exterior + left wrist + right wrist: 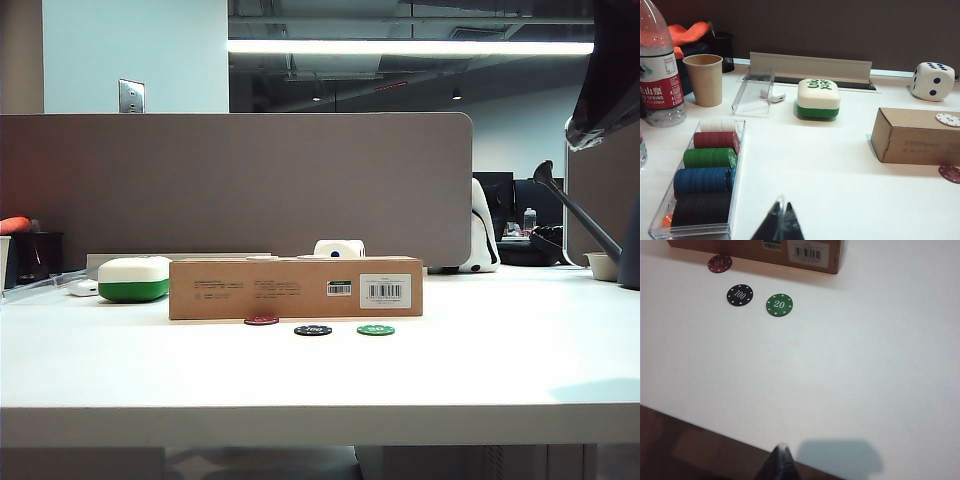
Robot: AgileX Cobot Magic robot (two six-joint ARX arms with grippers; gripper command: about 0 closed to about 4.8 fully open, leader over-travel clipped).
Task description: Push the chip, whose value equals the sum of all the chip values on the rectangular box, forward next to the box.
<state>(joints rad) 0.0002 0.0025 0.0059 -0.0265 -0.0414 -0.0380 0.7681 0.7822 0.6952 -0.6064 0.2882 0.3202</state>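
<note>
White table: tray [738, 165] holds stacked chips; left gripper [780, 227], right gripper [781, 465] closed.

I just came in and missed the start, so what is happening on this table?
Nothing is being handled at this moment. The dark-red chip lies close to the brown box, with the black chip and green chip further out in front. The left hand and the right hand both hang apart from the chips, fingertips together.
</note>
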